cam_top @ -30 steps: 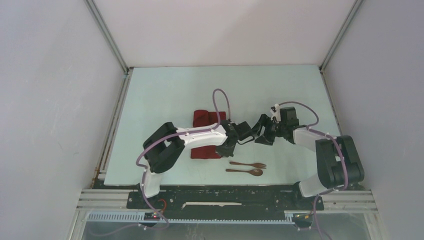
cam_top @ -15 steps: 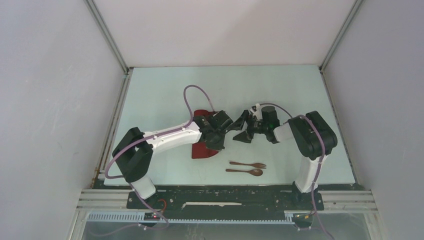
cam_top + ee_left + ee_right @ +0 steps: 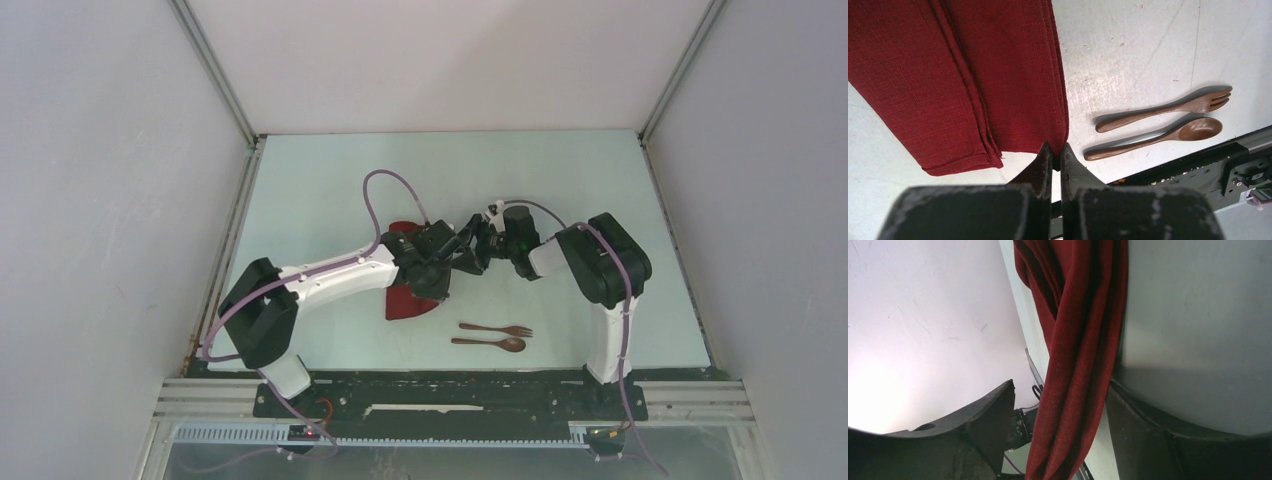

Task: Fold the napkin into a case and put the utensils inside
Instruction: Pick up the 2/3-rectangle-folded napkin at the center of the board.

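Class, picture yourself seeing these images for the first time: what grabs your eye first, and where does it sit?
The dark red napkin, folded in layers on the pale table, stands out: the shut left gripper pinches its edge, and a bunched fold runs through the open right gripper. Nearer the arms' bases, a brown fork and spoon lie side by side.

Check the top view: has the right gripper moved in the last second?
Yes. The right gripper has shifted left, from beyond the tines of the fork to beyond its handle end, nearer the napkin.
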Controlling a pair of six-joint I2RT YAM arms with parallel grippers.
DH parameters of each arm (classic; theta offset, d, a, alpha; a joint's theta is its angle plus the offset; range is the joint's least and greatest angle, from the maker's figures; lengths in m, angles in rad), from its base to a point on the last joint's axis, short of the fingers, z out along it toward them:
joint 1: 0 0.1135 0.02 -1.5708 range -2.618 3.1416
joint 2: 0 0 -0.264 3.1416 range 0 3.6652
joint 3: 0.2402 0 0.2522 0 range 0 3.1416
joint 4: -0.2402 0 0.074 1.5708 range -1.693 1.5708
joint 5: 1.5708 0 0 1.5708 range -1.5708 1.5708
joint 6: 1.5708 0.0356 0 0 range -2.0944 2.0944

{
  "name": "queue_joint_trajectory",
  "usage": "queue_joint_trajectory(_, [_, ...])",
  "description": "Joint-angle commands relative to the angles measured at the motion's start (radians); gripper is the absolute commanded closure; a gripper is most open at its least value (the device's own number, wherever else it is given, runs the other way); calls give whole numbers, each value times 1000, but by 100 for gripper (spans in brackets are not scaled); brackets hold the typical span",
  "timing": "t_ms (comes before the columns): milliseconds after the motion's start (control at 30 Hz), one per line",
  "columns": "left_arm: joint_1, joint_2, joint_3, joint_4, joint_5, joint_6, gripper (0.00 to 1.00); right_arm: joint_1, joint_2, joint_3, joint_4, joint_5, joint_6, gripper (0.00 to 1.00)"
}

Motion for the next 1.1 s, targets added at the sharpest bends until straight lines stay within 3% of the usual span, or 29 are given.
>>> queue_joint_trajectory(0, [6,-49,-12,22,19,13,100,-22,15,35,27,35,-3,29])
queue_joint_trajectory(267, [6,-51,-20,36,40,13,100,-42,62,82,58,9,2,50])
queue_joint_trajectory(867, [6,-54,-33,62,58,13,100,-40,88,90,51,13,-9,44])
queue_joint_trajectory(1000, [5,-54,-38,66,58,13,100,-37,96,96,62,9,-8,53])
queue_joint_trajectory(1067, [5,-53,-43,74,58,14,100,-38,97,96,77,7,-3,70])
